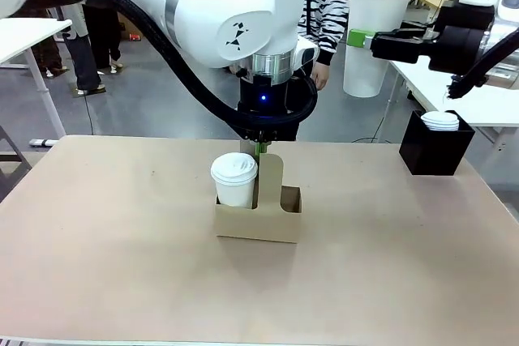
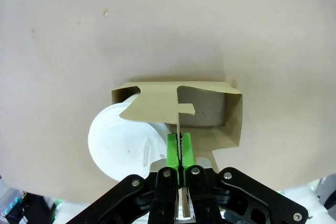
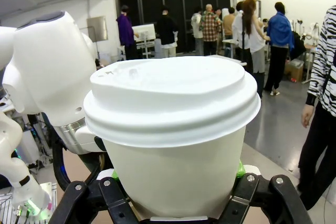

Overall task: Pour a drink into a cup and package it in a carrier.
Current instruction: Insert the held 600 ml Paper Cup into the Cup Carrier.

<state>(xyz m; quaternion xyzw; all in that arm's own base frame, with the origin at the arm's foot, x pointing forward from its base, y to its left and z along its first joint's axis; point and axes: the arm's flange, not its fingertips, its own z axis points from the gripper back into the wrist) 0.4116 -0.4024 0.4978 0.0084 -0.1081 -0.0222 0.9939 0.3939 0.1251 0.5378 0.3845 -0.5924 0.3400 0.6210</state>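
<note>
- left jaws pinch the carrier [image 1: 258, 228] by its handle panel, on the desk [image 1: 122, 241];
- lidded cup [image 1: 234, 188] sits in carrier's left slot;
- right jaws clamp second cup [image 3: 173, 171], high right of carrier

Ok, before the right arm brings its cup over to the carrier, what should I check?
1. Left claw pinching the upright handle panel of the brown cardboard carrier: ok.
2. First lidded white paper cup seated in its slot: ok.
3. Other slot free: ok.
4. Right claw gripping the second lidded white paper cup, held high off the table: ok.
5. Drink level in either cup: cannot tell, lids on.
6. Person's hand away from the carrier: ok.
</note>
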